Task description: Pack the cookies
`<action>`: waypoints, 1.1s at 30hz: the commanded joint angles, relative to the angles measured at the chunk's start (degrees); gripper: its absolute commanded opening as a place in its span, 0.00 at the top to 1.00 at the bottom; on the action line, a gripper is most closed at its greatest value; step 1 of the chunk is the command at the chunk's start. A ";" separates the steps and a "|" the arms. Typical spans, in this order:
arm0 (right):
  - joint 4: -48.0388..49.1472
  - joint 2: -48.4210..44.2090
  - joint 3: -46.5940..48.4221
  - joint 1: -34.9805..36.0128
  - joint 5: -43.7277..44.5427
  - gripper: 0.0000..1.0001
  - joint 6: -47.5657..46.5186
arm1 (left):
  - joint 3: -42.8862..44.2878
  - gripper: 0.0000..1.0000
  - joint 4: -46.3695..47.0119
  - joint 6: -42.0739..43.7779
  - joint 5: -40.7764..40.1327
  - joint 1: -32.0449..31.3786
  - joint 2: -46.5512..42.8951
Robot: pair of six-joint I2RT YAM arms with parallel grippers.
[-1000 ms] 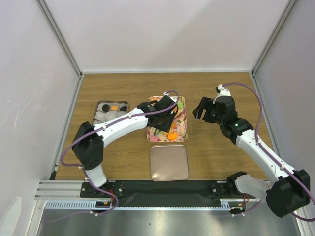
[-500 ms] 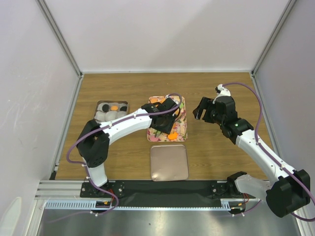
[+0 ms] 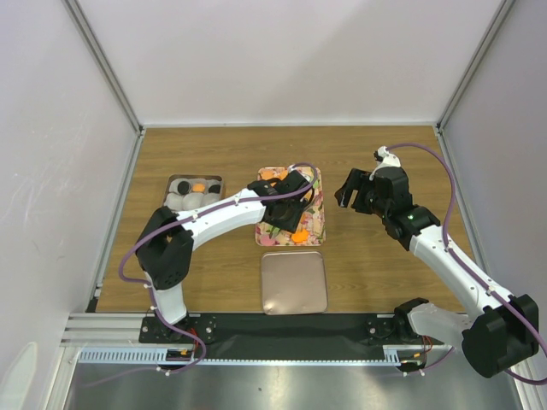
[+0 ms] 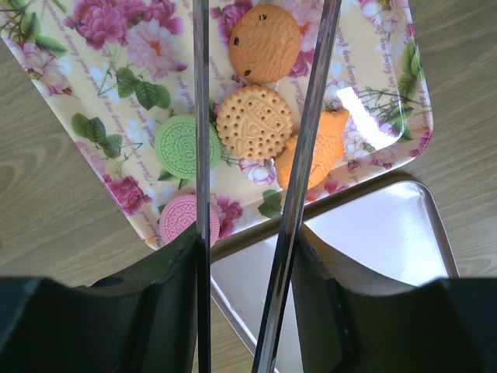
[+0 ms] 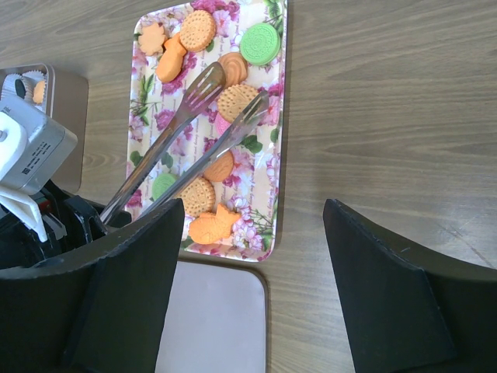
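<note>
Left end effector point(image 3: 285, 205) gripping metal tongs point(image 5: 203, 84) (tips apart) above the cookies point(image 4: 254, 122), which lie on the floral tray point(image 4: 101, 78); right end effector point(image 3: 353, 190), jaws wide and empty, hovers right of the tray

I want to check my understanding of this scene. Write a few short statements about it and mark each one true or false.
1. The left gripper holds metal tongs over the floral tray. True.
2. The right gripper grips a cookie. False: its fingers are open and empty.
3. A green cookie lies on the tray. True.
4. The square metal lid covers the tray. False: it lies on the table beside the tray.
</note>
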 commanded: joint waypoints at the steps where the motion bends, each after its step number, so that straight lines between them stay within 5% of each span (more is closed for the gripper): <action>1: 0.83 -0.62 0.65 -0.24 -0.50 0.22 -0.64 | 0.68 0.51 1.15 -1.08 -1.43 -0.43 -1.35; 33: 1.00 -0.53 0.65 -0.16 -0.51 0.22 -0.55 | 0.16 0.51 1.06 -0.55 -0.91 -0.43 0.41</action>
